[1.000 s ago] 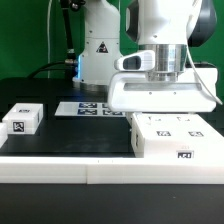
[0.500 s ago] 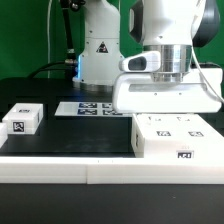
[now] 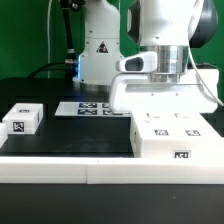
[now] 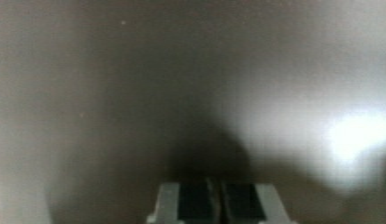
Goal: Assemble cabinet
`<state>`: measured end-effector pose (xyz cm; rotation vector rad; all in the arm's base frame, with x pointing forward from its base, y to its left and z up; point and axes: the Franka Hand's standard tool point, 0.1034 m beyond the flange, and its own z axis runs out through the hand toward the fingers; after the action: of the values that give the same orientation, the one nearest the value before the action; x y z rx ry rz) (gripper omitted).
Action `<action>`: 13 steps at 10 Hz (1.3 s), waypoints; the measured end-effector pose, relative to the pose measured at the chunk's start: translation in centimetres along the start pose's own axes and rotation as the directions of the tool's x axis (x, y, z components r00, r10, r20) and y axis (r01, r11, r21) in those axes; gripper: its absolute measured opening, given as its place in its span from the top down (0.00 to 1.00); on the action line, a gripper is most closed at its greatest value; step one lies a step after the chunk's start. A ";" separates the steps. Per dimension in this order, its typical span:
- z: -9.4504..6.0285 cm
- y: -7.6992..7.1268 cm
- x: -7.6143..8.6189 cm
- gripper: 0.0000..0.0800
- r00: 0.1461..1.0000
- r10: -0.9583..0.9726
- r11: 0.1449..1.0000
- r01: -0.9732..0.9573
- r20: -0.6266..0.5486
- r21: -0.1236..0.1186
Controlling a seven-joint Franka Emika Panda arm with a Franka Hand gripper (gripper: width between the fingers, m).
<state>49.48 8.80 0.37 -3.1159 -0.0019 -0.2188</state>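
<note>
The cabinet (image 3: 172, 138), a large white box with square tags on its top and front, sits on the black mat at the exterior view's right. A wide white part (image 3: 160, 92) hangs right over its back edge, under the arm's wrist (image 3: 166, 48). I cannot tell whether that part touches the box. The box hides my fingers in the exterior view. In the wrist view my gripper (image 4: 213, 203) shows its two dark pads together with only a thin line between them. A blurred dark grey surface with a bright glare at the right fills that view.
A small white tagged block (image 3: 22, 119) lies at the exterior view's left on the mat. The marker board (image 3: 88, 108) lies flat behind the middle. The robot's base (image 3: 100, 50) stands at the back. The table's white front edge (image 3: 60, 170) runs along the bottom.
The wrist and the wide white part stayed in about the same place. The block has not moved.
</note>
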 end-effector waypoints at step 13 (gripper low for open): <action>-4.7 0.8 1.3 1.00 0.997 -0.011 1.000 0.010 0.072 0.021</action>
<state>50.14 7.91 5.15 -3.1015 -0.0213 -0.1058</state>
